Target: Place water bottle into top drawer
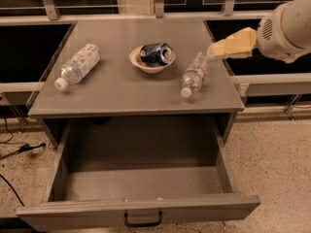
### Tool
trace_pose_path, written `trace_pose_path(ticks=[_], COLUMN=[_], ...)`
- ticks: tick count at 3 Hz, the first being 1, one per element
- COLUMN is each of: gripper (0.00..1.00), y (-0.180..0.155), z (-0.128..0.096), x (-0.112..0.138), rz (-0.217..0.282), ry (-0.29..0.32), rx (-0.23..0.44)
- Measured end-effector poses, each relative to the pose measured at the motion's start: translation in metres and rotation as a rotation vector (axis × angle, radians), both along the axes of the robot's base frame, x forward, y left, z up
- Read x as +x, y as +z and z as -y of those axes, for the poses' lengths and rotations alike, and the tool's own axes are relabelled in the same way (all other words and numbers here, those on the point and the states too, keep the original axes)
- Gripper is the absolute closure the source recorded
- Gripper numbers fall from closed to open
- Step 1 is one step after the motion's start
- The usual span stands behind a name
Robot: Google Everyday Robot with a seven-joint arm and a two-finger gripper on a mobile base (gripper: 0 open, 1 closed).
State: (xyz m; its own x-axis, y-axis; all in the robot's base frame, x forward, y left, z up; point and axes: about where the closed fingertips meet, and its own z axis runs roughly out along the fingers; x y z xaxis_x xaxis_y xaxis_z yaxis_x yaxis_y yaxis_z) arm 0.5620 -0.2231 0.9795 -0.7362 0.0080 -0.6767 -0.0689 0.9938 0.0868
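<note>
The water bottle [194,74] is clear and ribbed, and lies on its side at the right of the cabinet top with its white cap toward the front. The top drawer [141,208] is pulled wide open below, with nothing showing inside and its black handle [142,221] at the front. My gripper [215,49] reaches in from the right on a white arm. Its cream tip is just above and right of the bottle's far end, close to it.
A bottle with a large white-and-blue label [77,64] lies at the left of the top. A white bowl [146,65] holding a blue can [155,54] sits at the centre back. A rail runs behind the cabinet. Cables lie on the floor at the left.
</note>
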Motion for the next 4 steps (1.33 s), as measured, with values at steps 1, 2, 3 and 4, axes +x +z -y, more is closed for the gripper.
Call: trace_pose_path(ticks=[1,2,3,4], gripper=[0.0,0.0,0.0,0.0], y=[-0.001,-0.007,-0.015,-0.021], z=[-0.008,-0.002,-0.014,-0.037], x=[-0.003,0.001,0.007,0.024], rz=[-0.013,-0.041,-0.071,-0.073], ry=[0.013,-0.038,-0.081,-0.09], rx=[0.019,0.082,0.129,0.158])
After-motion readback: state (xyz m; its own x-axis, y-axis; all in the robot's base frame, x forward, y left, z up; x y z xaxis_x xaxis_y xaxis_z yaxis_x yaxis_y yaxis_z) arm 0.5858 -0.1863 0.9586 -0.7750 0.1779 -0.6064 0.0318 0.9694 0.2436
